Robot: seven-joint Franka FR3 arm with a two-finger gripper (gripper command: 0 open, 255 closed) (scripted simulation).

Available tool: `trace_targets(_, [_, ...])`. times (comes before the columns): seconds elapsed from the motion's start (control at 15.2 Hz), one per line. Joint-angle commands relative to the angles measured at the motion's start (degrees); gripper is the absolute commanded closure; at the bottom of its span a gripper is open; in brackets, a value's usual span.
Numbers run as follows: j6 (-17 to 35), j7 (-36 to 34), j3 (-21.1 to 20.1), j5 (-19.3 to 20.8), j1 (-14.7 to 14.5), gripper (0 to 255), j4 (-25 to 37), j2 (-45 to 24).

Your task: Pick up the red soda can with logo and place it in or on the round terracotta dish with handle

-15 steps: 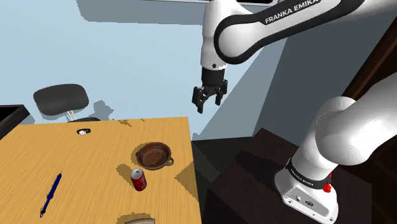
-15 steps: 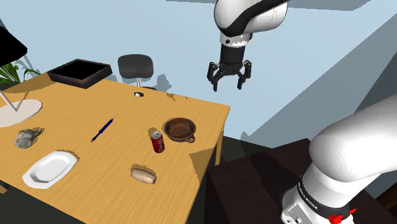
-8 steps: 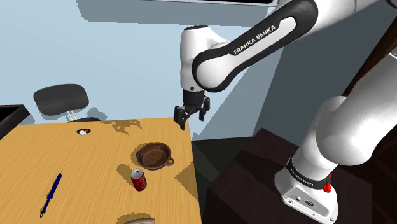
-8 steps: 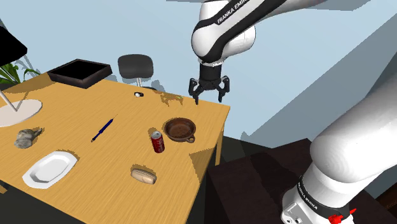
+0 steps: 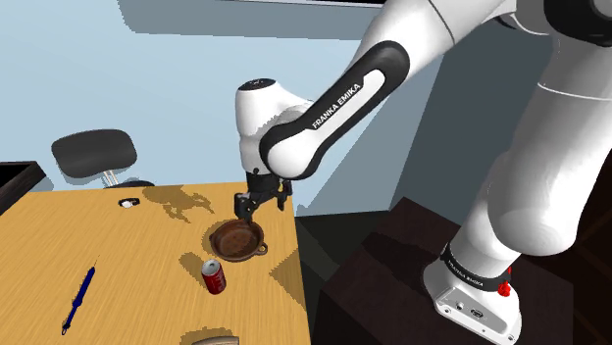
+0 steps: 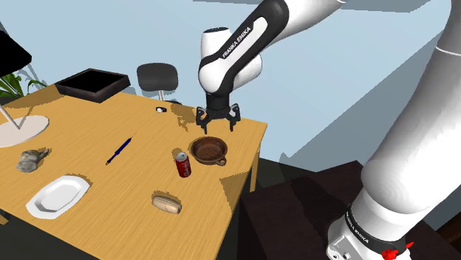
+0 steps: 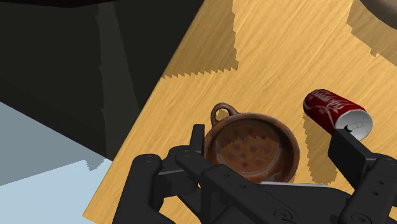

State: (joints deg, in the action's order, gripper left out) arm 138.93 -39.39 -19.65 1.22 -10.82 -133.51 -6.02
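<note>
Shoulder view: nothing picked yet

Red soda can with white logo [image 5: 214, 277] stands upright on the wooden counter [image 5: 118, 265], just beside the round brown terracotta dish with handle [image 5: 237, 239], untouched. Pick and place both remain, by my reckoning. Black two-finger tool [image 5: 258, 208] hovers over the dish, fingers spread wide, gripping nothing.

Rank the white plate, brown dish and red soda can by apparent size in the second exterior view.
1. white plate, though it is nearer the camera
2. brown dish
3. red soda can
</note>
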Motion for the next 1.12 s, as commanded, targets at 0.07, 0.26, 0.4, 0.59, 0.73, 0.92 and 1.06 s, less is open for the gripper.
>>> trace_targets(0.07, [2.1, -4.8, 0.1, 4.1, -1.9, 0, 4.5, -7.0])
trace_targets(0.26, [3.2, -9.1, 1.1, 7.8, -4.5, 0, 9.7, -13.8])
trace_targets(0.4, [3.6, -11.4, 2.0, 9.8, -6.4, 0, 13.5, -18.2])
trace_targets(0.59, [3.6, -14.3, 3.4, 12.0, -9.4, 0, 19.8, -24.9])
trace_targets(0.73, [3.3, -15.8, 4.3, 13.1, -11.3, 0, 24.5, -29.3])
trace_targets(0.92, [2.3, -17.5, 5.5, 14.2, -14.1, 0, 32.1, -36.0])
trace_targets(1.06, [2.5, -17.8, 5.9, 14.6, -14.8, 0, 34.1, -38.1])
